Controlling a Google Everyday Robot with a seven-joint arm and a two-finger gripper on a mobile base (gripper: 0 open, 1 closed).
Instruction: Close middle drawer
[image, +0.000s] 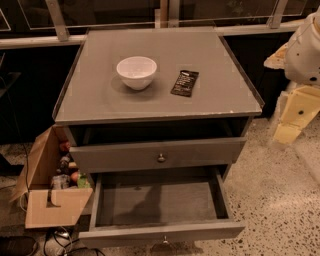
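Note:
The middle drawer (162, 231) is the lower of the two open grey drawers. It is pulled far out, looks empty inside, and has a low front panel with a small round knob (164, 240) at the bottom of the view. The top drawer (159, 154), with a taller front panel and its own knob, is open only a little above it. My gripper (294, 120) hangs at the right edge of the view, to the right of the cabinet and well away from both drawers, holding nothing that I can see.
On the cabinet top (100, 95) stand a white bowl (136, 71) and a dark snack packet (184, 82). An open cardboard box (50, 200) with cans and fruit sits on the floor at the left. Cables lie at the bottom left. Speckled floor lies to the right.

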